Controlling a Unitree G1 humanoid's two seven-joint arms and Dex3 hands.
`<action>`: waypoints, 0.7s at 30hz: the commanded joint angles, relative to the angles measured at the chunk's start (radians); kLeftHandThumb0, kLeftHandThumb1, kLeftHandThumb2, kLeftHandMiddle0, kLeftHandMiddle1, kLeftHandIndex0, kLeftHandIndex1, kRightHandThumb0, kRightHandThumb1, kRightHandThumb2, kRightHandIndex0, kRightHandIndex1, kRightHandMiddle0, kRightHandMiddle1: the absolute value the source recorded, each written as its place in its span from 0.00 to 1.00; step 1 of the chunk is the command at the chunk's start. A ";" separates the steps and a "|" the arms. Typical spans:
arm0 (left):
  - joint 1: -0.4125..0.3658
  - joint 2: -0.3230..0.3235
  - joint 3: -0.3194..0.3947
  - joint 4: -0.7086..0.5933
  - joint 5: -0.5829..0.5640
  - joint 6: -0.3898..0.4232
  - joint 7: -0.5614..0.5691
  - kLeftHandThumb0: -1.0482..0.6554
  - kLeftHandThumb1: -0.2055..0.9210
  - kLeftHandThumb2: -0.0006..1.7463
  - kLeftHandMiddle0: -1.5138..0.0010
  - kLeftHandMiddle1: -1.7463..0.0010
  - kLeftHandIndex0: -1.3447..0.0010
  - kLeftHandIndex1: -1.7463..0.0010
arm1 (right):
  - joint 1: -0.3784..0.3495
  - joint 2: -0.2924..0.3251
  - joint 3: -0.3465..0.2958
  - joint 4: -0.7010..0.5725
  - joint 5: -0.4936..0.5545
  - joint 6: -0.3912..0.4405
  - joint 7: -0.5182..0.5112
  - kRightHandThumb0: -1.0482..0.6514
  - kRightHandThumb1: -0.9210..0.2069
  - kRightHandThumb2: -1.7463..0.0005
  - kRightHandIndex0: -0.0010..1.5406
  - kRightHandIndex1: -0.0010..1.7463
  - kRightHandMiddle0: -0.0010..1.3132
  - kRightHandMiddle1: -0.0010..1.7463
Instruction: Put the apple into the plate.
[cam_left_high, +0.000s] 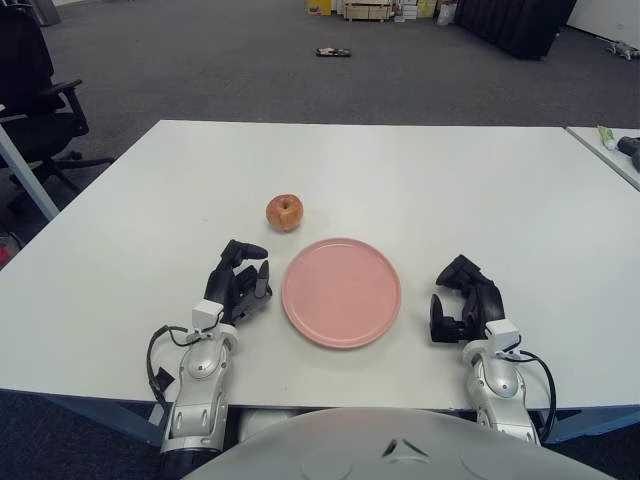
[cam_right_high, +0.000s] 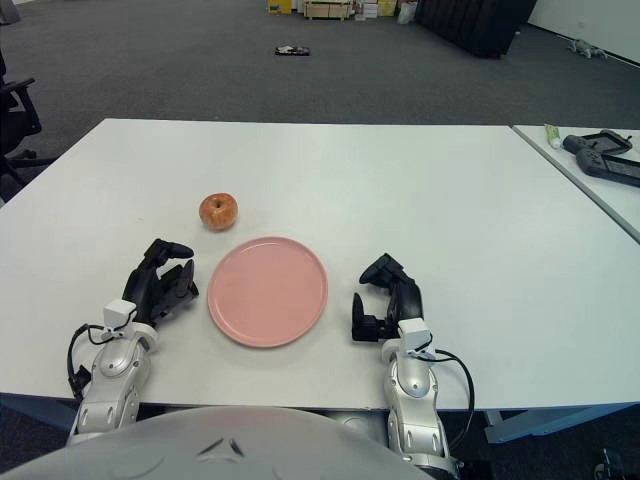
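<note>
A red-orange apple (cam_left_high: 284, 212) sits on the white table (cam_left_high: 450, 190), just beyond the upper left rim of the pink plate (cam_left_high: 342, 292). The plate holds nothing. My left hand (cam_left_high: 240, 280) shows to the left of the plate and below the apple, its dark fingers relaxed and holding nothing. My right hand (cam_left_high: 462, 298) shows to the right of the plate, fingers loosely curved and holding nothing. Neither hand touches the apple or the plate.
A second table (cam_right_high: 590, 170) at the far right carries a dark device (cam_right_high: 605, 155) and a small tube (cam_right_high: 552, 135). An office chair (cam_left_high: 35, 90) stands at the far left. Grey carpet lies beyond the table's far edge.
</note>
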 joint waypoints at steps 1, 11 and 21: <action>-0.001 0.004 0.003 -0.013 -0.001 0.010 0.004 0.40 0.84 0.45 0.43 0.00 0.78 0.00 | -0.002 -0.003 0.001 -0.011 -0.010 -0.004 -0.008 0.61 0.90 0.00 0.60 1.00 0.57 0.93; -0.016 0.004 0.013 0.008 0.004 -0.012 0.016 0.40 0.83 0.45 0.43 0.00 0.77 0.00 | 0.001 -0.005 0.002 -0.008 -0.004 -0.012 -0.002 0.61 0.90 0.00 0.60 1.00 0.58 0.92; -0.054 0.026 0.023 0.028 0.038 -0.059 0.031 0.39 0.77 0.51 0.39 0.00 0.74 0.00 | 0.000 0.001 0.000 0.000 0.005 -0.023 -0.004 0.61 0.90 0.00 0.60 1.00 0.58 0.93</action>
